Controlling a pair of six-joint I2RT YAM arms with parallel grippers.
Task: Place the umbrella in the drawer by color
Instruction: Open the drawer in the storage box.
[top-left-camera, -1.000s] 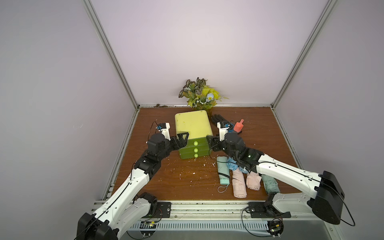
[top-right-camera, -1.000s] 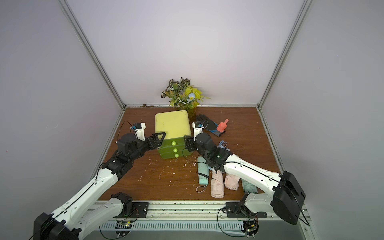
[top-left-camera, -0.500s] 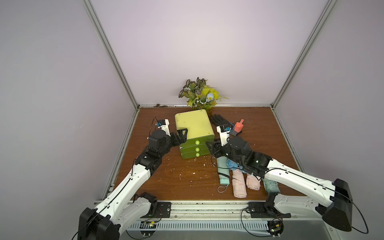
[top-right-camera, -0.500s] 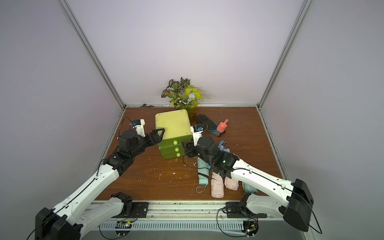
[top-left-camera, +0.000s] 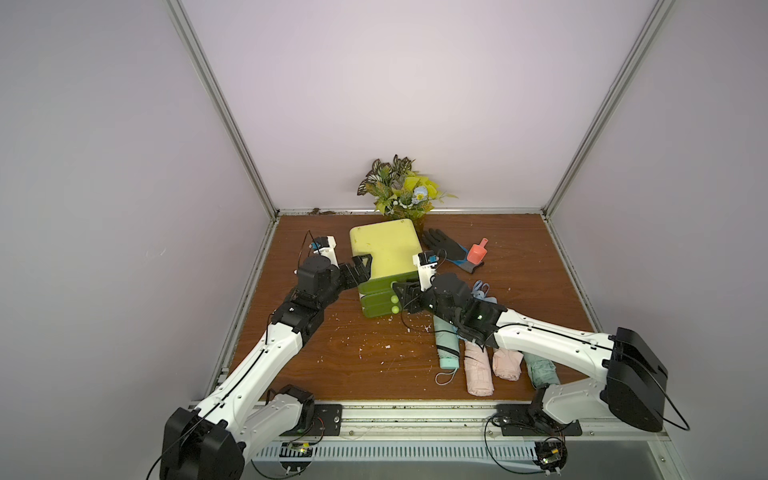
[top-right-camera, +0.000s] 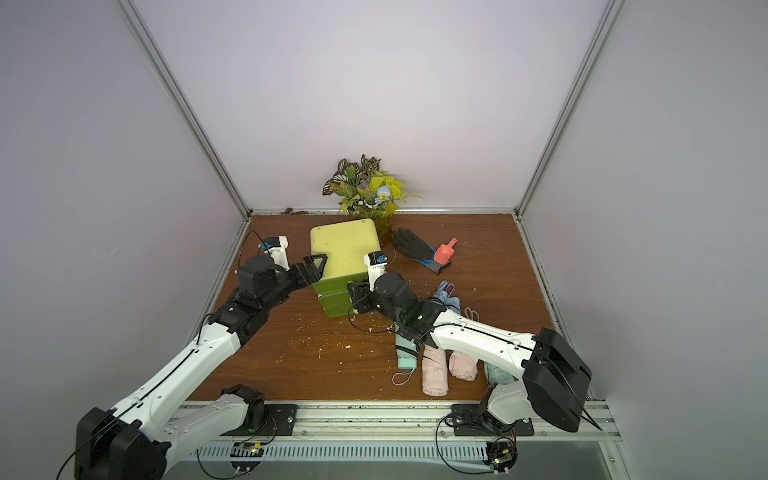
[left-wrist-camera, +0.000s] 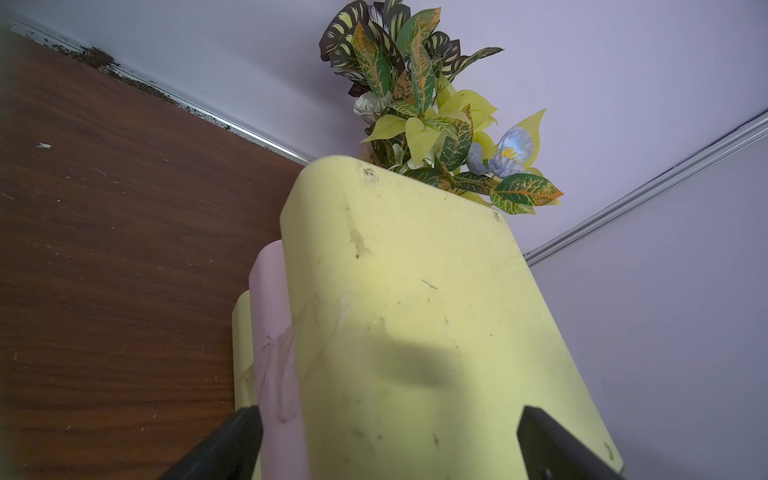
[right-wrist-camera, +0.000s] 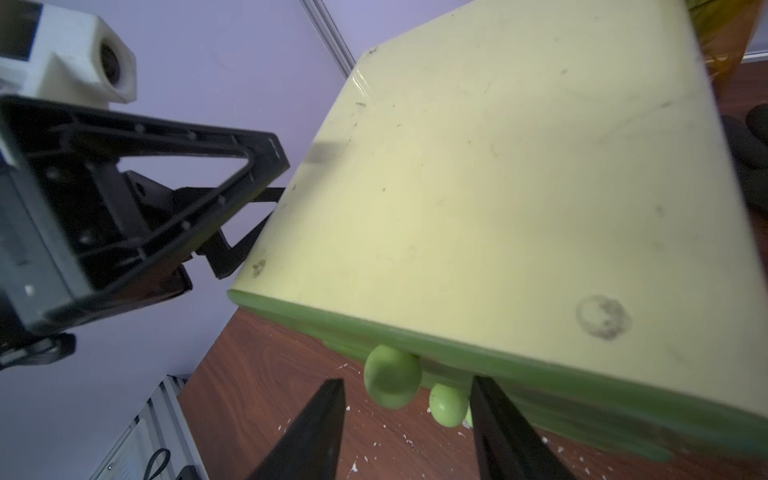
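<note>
The drawer unit (top-left-camera: 384, 253) has a pale yellow top and green fronts, all pushed in, with round green knobs (right-wrist-camera: 390, 380). My left gripper (left-wrist-camera: 388, 409) is open, its fingers straddling the unit's near left top corner; both top views show it (top-left-camera: 363, 266) there. My right gripper (right-wrist-camera: 407, 380) is open at the drawer fronts, a finger on each side of the top knob with gaps showing. Folded umbrellas lie at the front right: a mint one (top-left-camera: 446, 345), a long pink one (top-left-camera: 478, 370), a short pink one (top-left-camera: 507, 363), a grey-green one (top-left-camera: 540, 370) and a blue one (top-left-camera: 482, 291), partly under my right arm.
A potted plant (top-left-camera: 401, 191) stands behind the drawer unit at the back wall. A black glove (top-left-camera: 446, 247) and a small red scoop (top-left-camera: 478, 251) lie to its right. White crumbs dot the wooden table (top-left-camera: 332, 357). Walls close in both sides.
My right gripper has moved left to the drawer fronts and its jaws have narrowed around the top knob. The left gripper has hardly moved.
</note>
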